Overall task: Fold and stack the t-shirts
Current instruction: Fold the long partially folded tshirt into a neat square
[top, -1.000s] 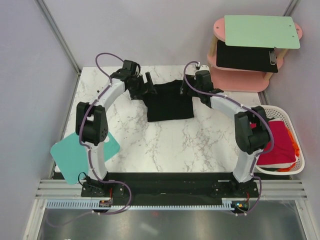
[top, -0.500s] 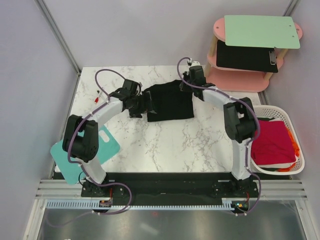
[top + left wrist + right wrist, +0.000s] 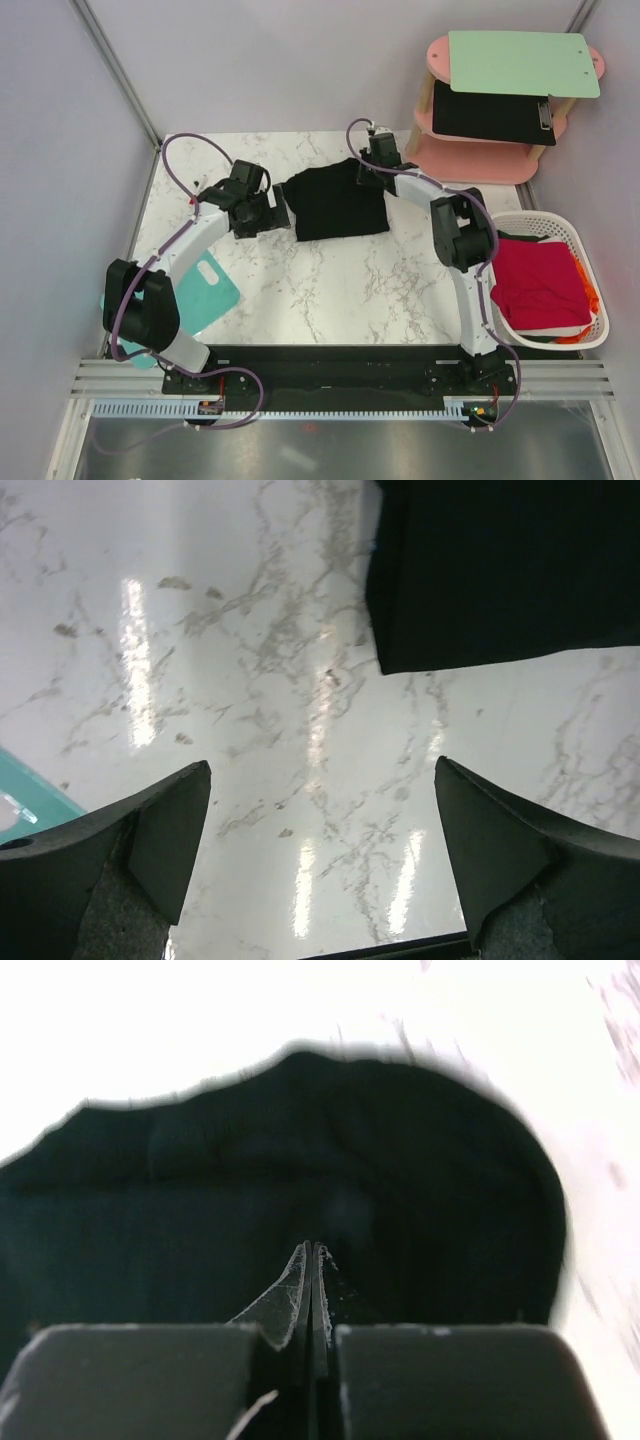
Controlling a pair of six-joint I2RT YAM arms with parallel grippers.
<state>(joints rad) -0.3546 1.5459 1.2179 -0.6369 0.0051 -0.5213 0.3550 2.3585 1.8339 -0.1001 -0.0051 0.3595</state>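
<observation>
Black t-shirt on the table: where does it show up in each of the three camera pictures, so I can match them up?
Top external: the black t-shirt lies at the far middle of the marble table.
Left wrist: the shirt fills the upper right corner.
Right wrist: the shirt fills the middle, blurred.
Shared landmark: the white marble table, seen beside the shirt in all three.

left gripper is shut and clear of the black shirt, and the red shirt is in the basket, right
One thing is off: the left gripper is open, not shut. The left wrist view shows its fingers spread wide over bare marble. It is clear of the black shirt, and the red shirt is in the basket.
</observation>
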